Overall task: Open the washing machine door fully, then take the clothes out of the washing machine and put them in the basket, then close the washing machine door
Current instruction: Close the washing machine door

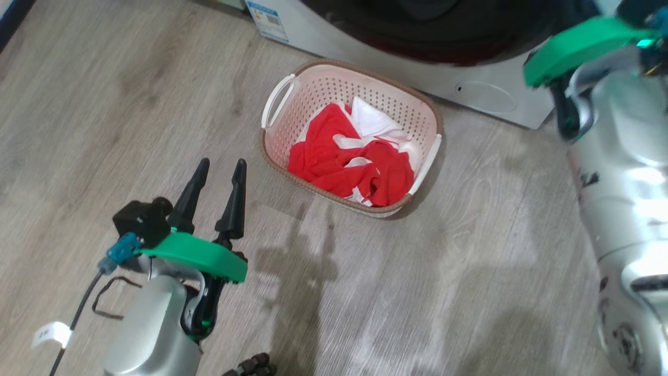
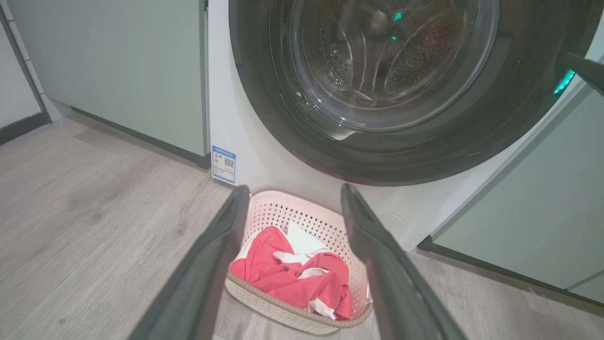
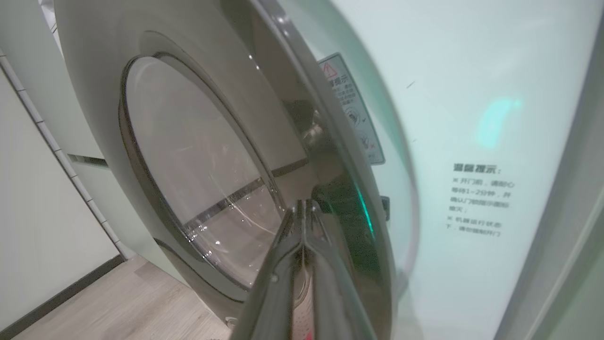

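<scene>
— How far along is it looking?

— Going from the left: the left gripper [image 1: 222,163] is hanging over the grey wood-grain floor [image 1: 104,104], its jaws spread wide and carrying nothing. Just right of it, the bright red clothes [image 1: 339,162] with white trim are lying inside the small cream perforated plastic basket [image 1: 360,67], so the unloading is looking done. Through the glass, the steel drum [image 2: 415,61] is showing no garment that I can make out. Further right, the round door [image 2: 377,156] with its glossy black rim and clear porthole is sitting almost flat against the big white washing machine [image 1: 485,99]. The right gripper [image 3: 306,208], jaws pressed together, is seemingly pushing at the rim's edge. I'm judging the closing to be the step in hand. Whether the latch is catching, I cannot tell.

— Anything around, or in the way?

— Flat pale-green cabinet doors [image 2: 118,71] are flanking the machine, and a small blue label [image 2: 223,164] is sitting at its lower left corner. The basket is standing near the machine's foot, apparently below the door's sweep, so nothing seems to be blocking it.
</scene>
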{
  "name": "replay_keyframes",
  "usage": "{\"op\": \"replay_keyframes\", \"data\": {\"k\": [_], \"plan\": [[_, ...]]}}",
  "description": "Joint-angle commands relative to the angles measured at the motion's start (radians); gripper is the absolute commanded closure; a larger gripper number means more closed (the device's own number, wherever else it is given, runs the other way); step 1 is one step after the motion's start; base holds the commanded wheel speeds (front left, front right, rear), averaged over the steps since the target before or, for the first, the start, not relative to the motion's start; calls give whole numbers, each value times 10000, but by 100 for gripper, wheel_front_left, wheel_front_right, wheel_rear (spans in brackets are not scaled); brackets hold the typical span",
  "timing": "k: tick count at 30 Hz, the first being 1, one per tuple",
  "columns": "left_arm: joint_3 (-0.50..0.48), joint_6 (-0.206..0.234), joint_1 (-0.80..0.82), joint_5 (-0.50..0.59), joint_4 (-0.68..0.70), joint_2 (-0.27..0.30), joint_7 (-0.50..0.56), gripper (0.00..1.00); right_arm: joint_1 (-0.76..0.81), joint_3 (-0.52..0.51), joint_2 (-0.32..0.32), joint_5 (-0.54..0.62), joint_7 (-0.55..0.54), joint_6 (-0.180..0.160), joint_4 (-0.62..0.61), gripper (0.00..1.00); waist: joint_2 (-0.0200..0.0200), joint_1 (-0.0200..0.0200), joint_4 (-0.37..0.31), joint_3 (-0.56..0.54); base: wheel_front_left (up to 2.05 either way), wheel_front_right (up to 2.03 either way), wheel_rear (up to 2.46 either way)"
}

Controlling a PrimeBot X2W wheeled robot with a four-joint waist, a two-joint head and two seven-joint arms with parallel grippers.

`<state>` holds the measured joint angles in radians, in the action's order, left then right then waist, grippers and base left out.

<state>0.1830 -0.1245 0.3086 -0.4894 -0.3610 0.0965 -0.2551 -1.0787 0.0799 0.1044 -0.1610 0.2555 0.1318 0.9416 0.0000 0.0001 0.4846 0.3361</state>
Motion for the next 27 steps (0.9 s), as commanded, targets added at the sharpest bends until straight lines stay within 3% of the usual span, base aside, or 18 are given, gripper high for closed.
{"op": "replay_keyframes", "data": {"k": [1,15,27], "plan": [[-399,-61,391,-55,260,173,-66,0,-376,42,-141,75,63,-11,-252,100,0,-1,60,68,0,0,0],[-487,-61,538,-126,271,78,-66,0,-1369,-1876,-107,750,63,-11,-204,100,0,-1,161,410,0,0,0],[-512,-61,696,-126,147,236,-67,0,-901,-1618,-356,719,63,-11,-543,100,0,-1,-4,229,0,0,0]]}}
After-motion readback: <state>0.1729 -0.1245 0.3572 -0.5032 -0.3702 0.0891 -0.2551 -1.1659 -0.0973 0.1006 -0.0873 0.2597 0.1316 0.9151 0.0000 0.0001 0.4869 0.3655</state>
